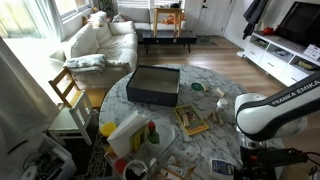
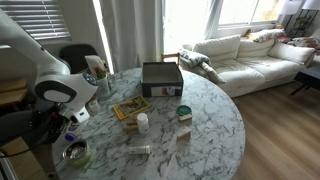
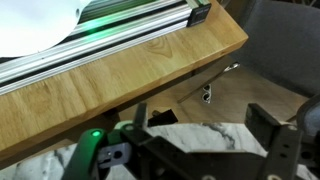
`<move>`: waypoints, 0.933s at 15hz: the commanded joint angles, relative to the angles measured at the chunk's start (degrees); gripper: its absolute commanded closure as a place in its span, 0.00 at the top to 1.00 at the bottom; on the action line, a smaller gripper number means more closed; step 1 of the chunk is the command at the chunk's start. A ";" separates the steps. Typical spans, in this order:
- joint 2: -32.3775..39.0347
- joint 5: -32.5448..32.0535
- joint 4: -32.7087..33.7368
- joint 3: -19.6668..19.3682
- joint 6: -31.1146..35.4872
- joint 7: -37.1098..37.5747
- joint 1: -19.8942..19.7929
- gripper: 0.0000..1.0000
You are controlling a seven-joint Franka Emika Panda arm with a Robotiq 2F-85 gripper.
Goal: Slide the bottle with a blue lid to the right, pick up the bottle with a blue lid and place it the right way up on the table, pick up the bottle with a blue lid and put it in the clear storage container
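My gripper (image 3: 200, 128) is open, with nothing between its dark fingers (image 3: 266, 128). In the wrist view it hangs over the marble table's edge (image 3: 215, 138). The arm (image 2: 58, 92) stands at the table's side in both exterior views, and the gripper partly shows there. A small dark item with a bluish top (image 2: 184, 113), close to the arm, looks like the bottle with a blue lid. It is too small to tell whether it lies or stands. A pale, see-through tub (image 1: 127, 131) at the table's rim looks like the clear storage container (image 2: 97, 72).
A dark open box (image 1: 153, 85) sits near the table's edge, also visible from the opposite side (image 2: 162, 78), with a book (image 2: 130, 108) near it. A white bottle (image 2: 143, 123) stands and a pale one (image 2: 138, 150) lies nearby. A wooden board (image 3: 120, 60) crosses the wrist view above the floor.
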 commanded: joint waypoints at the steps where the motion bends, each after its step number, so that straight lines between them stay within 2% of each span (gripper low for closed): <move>1: 2.34 -2.42 1.16 -0.10 5.75 6.26 0.69 1.00; 8: 2.27 -11.21 0.74 -0.59 19.20 19.79 1.89 1.00; 14: 1.37 -15.20 1.20 -1.27 24.71 26.02 1.98 1.00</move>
